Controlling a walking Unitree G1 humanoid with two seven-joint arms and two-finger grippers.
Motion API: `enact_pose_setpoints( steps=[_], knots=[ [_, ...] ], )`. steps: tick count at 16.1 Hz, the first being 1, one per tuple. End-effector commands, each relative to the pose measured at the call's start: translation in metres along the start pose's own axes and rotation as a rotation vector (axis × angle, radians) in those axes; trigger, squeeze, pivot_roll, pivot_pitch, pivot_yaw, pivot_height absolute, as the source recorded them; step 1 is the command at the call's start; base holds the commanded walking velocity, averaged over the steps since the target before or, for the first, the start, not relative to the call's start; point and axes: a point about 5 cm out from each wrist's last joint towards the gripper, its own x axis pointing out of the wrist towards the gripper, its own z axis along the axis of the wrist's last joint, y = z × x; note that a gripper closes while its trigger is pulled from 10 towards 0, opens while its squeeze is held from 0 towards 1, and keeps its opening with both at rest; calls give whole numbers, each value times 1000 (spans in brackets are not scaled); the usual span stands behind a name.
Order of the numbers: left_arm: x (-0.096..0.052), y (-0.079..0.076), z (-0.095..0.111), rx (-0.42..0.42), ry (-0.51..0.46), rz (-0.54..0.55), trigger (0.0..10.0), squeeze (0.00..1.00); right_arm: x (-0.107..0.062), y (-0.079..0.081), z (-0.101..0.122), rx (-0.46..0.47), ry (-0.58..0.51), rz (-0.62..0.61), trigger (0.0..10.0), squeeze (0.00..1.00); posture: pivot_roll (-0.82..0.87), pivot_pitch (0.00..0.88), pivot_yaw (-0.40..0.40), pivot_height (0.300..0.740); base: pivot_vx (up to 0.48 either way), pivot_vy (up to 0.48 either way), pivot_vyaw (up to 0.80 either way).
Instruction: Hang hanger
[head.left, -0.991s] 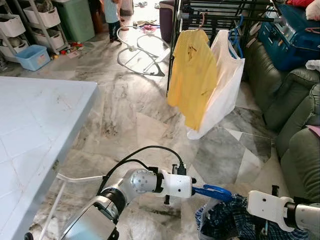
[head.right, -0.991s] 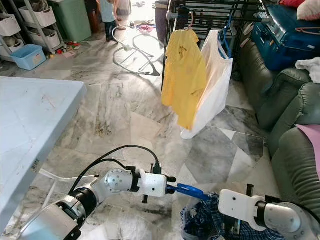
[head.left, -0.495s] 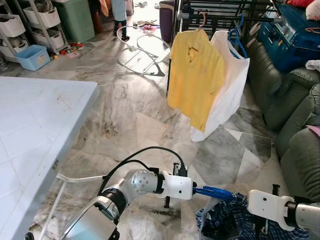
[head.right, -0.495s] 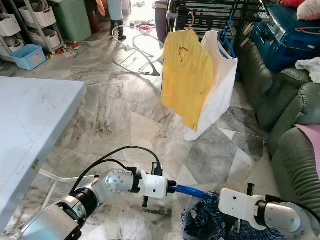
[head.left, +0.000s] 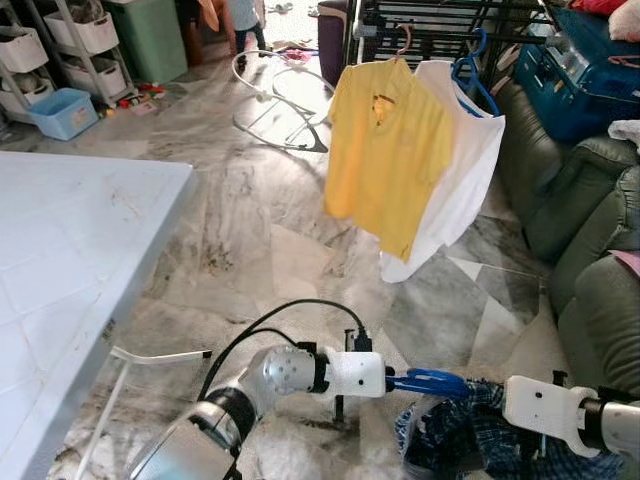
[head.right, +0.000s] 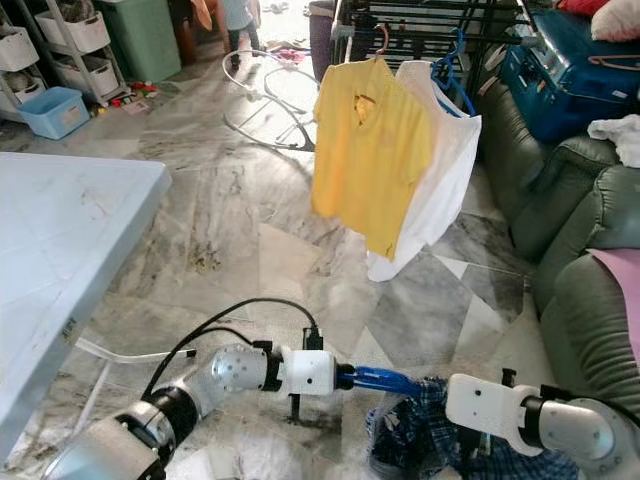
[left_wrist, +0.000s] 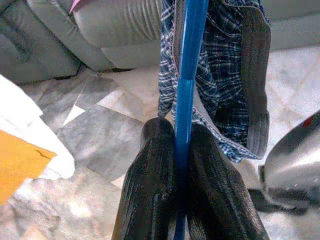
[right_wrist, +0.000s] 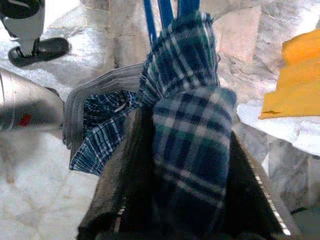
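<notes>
At the far left, a white tabletop (head.left: 70, 260) fills the near corner; its right edge runs diagonally down toward the robot, and a white bar (head.left: 160, 355) juts out onto the floor from under that edge. Behind it stand white shelves with bins (head.left: 75, 40), a pale blue bin (head.left: 62, 110) and a green container (head.left: 150, 35). A person's legs (head.left: 245, 15) show at the top of the room, near a grey tubular frame (head.left: 280, 100) lying on the floor.

The marble floor (head.left: 250, 230) lies open between the tabletop edge and the drying rack, a broad bare stretch running from the robot's arms up to the hanging clothes.

The left gripper (head.left: 392, 381) reaches across the middle, its jaws pressed together on the blue hanger (left_wrist: 187, 75), pinching the bar between both black fingers (left_wrist: 150, 185). The hanger sits well above the floor, between the two grippers, with a dark blue plaid garment (head.left: 470, 435) draped on it. The right gripper (right_wrist: 187, 165) is buried in that plaid cloth, its jaws spread with the fabric bunched between them; whether they actually grip it I cannot tell.

Farther back, right of centre, a black drying rack (head.left: 440, 25) carries a yellow shirt (head.left: 385, 160) and a white garment (head.left: 465, 180) just behind it, touching; the white one hangs on another blue hanger (head.left: 475, 75). Their hems hang clear of the floor.

At the right edge, a dark green sofa (head.left: 585, 220) crowds close to the rack, leaving a narrow strip of floor between. A blue suitcase (head.left: 580, 65) rests at the sofa's far end.
</notes>
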Motion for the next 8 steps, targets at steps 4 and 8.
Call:
enact_pose_setpoints(
  steps=[4, 8],
  knots=[
    [-2, -8, -6, -86, -20, 30, 0, 0, -7, -35, 6, -127, -27, -191, 10000, 1000, -49, 61, -45, 740, 0, 0, 0],
    [-2, -6, -8, -164, -26, 89, 0, 0, -7, -44, 4, -168, -19, -298, 10000, 1000, -49, 60, -46, 740, 0, 0, 0]
  ],
)
